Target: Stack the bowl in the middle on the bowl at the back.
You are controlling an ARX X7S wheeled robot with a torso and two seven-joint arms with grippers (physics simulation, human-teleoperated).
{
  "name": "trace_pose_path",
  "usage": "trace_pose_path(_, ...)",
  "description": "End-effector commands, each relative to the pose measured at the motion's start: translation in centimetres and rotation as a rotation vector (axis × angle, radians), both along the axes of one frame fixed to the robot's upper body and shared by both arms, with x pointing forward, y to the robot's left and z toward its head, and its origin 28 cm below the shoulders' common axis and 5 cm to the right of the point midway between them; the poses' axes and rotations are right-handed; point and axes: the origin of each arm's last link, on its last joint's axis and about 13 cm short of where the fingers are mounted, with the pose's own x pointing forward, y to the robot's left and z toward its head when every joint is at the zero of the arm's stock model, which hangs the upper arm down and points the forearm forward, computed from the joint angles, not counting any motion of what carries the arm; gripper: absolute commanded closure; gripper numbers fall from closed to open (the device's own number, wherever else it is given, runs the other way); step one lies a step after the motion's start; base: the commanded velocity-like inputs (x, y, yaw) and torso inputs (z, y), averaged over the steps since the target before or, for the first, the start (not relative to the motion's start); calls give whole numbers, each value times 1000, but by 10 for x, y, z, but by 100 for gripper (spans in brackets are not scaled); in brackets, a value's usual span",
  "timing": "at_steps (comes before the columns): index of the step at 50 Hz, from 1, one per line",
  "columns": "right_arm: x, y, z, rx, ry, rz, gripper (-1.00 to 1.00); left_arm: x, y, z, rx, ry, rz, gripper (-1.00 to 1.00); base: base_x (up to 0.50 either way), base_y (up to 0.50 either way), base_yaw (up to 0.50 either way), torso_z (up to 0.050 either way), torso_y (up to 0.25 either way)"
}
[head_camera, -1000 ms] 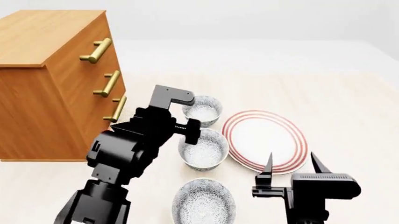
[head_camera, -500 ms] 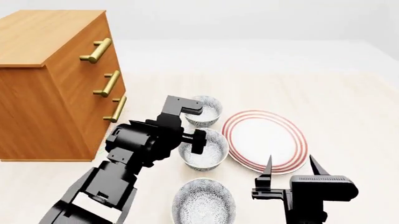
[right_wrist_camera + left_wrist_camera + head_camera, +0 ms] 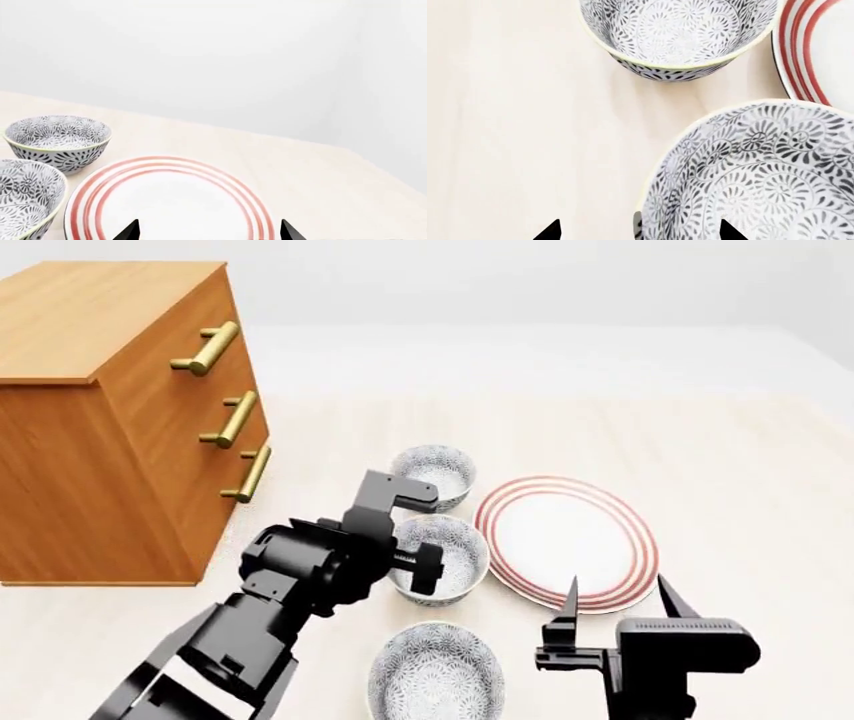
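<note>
The left gripper (image 3: pixel 424 535) has its black fingers (image 3: pixel 550 231) spread apart and astride the near-left rim of the bowl in the middle (image 3: pixel 441 558), a small deep round bowl patterned in fine grey-and-white lace; in the left wrist view 1 fingertip shows over bare worktop outside the wall and the other over the patterned inside, with the cream rim between them; the fingers are not pressed on the wall, so I judge the grasp lined up but not yet made, and the bowl sits on the pale wooden worktop (image 3: pixel 747 460).

So nothing of the stacking is done; closing on the rim, lifting, carrying back and lowering are all left. The bowl at the back (image 3: pixel 435 474), a look-alike small deep speckled bowl, stands empty just beyond the middle one, close to it but apart (a strip of worktop shows between them in the left wrist view).

The right gripper (image 3: pixel 617 608) hangs low at the near right with its 2 pointed fingers parted and nothing between them, over the near edge of the wide flat white plate with red rings (image 3: pixel 567 540); it is off the carrying path.

The plate lies just right of both bowls, its rim near the middle bowl's wall. A third speckled bowl (image 3: pixel 435 672) sits nearest the robot. The orange-brown wooden drawer chest with brass handles (image 3: pixel 114 420) stands to the left, near the left arm's elbow side; a swing that way could brush it.
</note>
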Motion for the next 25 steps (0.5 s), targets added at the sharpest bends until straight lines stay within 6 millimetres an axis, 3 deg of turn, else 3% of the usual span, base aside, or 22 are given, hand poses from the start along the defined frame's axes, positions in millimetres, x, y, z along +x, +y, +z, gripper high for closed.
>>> trace_pose_path(1, -3, 0, -2, 0, 4, 4, -100, -4, 0, -9, 11, 8, -14, -100, 0, 0, 0, 0, 0)
trace_pose_path(11, -4, 0, -3, -1, 7, 5, -100, -2, 0, -15, 21, 10, -15, -100, 0, 0, 0, 0, 0)
trace_pose_path(12, -4, 0, -3, -1, 7, 5, -100, -2, 0, -15, 21, 9, -14, 100, 0, 0, 0, 0, 0)
trace_pose_path(25, -5, 1, -4, 0, 11, 6, -100, 0, 2, -17, -10, 27, -5, 100, 0, 0, 0, 0, 0)
